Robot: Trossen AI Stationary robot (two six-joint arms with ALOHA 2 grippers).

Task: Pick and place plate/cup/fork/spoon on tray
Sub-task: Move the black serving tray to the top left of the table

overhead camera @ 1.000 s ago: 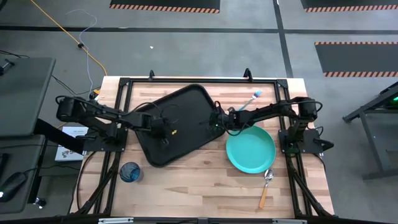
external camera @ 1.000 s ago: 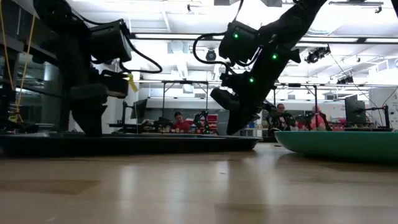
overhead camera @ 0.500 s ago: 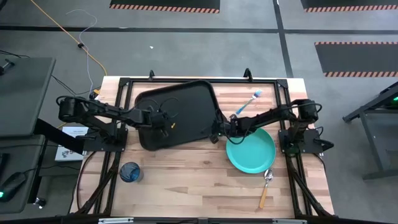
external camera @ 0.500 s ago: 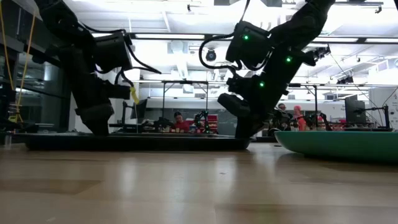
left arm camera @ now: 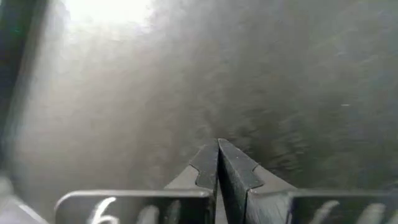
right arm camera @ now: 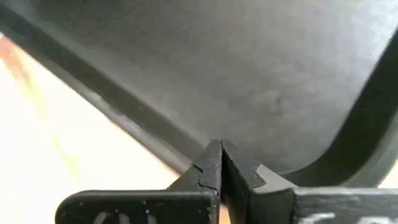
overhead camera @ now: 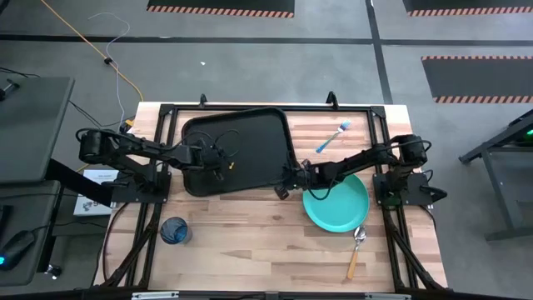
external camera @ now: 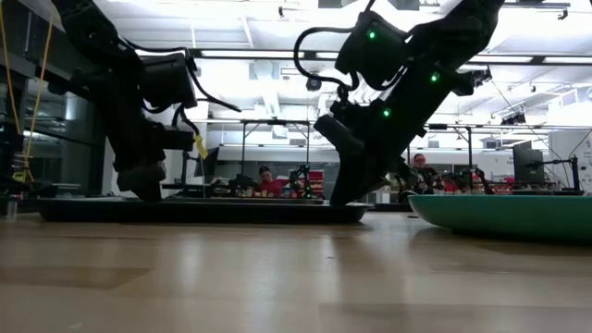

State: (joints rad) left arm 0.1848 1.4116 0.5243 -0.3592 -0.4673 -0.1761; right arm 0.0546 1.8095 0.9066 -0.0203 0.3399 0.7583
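We have the large black rectangular tray (overhead camera: 241, 146) with its raised rim lying flat toward the far edge of the wooden worktop (overhead camera: 250, 242), left of centre, long axis running left to right. Nothing lies on it yet.

Our left gripper (overhead camera: 223, 169) rests over the tray's near-left part, fingers pressed together on nothing, as the left wrist view shows against the bare tray floor. Our right gripper (overhead camera: 285, 188) sits at the tray's near-right corner, also clenched and empty; its wrist view shows the tips right at the rim where it meets the wood.

What the next move turns on, we judge, is which piece lies closest to which arm. The round flat turquoise plate (overhead camera: 336, 202) lies just beside the right gripper, toward the worktop's right edge, under the right forearm; that arm is plainly nearer. The slim light-blue plastic fork (overhead camera: 331, 137) lies near the far-right corner, slanting. The spoon with silver bowl and orange-tan handle (overhead camera: 356, 252) lies toward the near-right corner, handle pointing at the near edge. The small translucent dark-blue tumbler (overhead camera: 174, 230) stands by the near-left corner, closer to the left arm.
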